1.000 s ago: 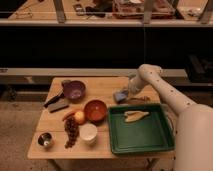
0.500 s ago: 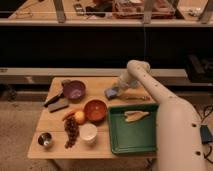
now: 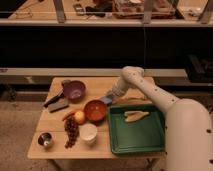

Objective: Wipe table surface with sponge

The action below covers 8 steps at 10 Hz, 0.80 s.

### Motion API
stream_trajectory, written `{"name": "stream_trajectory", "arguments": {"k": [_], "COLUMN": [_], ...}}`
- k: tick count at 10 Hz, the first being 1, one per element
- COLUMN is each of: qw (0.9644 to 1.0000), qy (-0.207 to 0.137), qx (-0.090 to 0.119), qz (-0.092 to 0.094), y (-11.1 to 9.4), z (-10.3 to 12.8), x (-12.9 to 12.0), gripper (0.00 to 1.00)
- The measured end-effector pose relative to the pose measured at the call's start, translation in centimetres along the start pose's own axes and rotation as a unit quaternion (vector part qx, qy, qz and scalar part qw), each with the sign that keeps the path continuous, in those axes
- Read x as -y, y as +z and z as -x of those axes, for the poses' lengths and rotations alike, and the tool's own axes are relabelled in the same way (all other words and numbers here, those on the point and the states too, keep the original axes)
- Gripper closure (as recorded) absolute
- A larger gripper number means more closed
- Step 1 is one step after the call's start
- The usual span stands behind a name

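One sponge (image 3: 106, 99), one pincer (image 3: 109, 97) above it

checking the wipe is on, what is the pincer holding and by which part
The pincer is down on the sponge, pressing it onto the table surface beside the orange bowl. Which part it grips cannot be told.

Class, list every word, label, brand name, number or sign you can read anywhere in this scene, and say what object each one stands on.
None: no readable text shows anywhere.
The table surface, green tray, orange bowl, purple bowl and white cup carry no visible markings.
The gripper rests at the sponge beside the orange bowl; neither shows lettering.
Items on the counter behind are too blurred to read.
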Motion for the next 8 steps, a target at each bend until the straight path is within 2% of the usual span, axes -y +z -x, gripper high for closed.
{"name": "stream_trajectory", "arguments": {"k": [3,5,6,8], "qw": [0.9994,0.9971,0.9951,0.9929], "qy": [0.032,0.069,0.086,0.1], "qx": [0.0,-0.013,-0.02,-0.026], "qz": [-0.012,-0.031,-0.044,-0.058], "y": [-1.4,-3.2,-4.3,-5.1], "z": [-1.4,-4.0,-5.4,-7.0], "x": [-2.9,-5.0,-5.3,-4.9], "gripper": [1.0,1.0,1.0,1.0]}}
